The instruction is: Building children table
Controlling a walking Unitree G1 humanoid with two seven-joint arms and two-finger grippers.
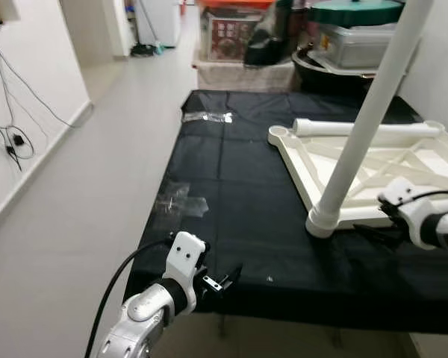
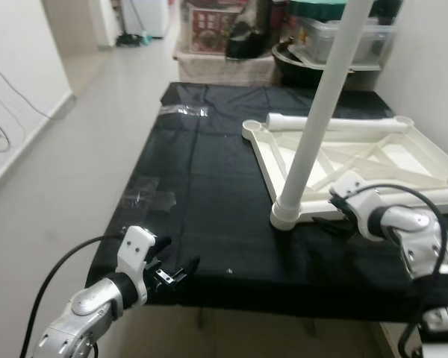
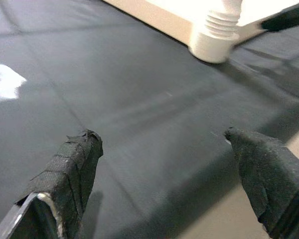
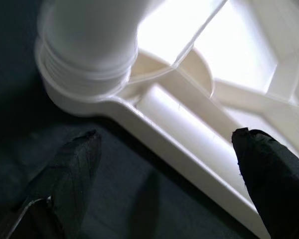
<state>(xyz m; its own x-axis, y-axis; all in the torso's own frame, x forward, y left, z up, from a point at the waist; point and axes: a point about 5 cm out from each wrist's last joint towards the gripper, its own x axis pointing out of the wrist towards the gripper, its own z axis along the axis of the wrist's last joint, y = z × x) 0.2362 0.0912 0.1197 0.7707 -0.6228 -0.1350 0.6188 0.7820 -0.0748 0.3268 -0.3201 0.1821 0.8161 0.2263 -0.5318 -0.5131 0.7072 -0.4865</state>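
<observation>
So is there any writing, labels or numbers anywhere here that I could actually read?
None can be read.
Red printed box at the far end: has print, too blurred to read.
Upturned white table top, its screwed-in leg and the black cloth: no markings.

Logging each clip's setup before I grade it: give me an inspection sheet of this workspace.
Surface: black cloth over a platform, tape patches stuck on.
Job's things: white tabletop upside down; one leg upright in its near corner socket, another leg lying on it.
Clutter: nothing seen.
Pincers: left pincer open at the cloth's near edge; right pincer open by the tabletop's edge.
Cables: black cable on left arm; wall wires.
Surroundings: storage bins behind.
</observation>
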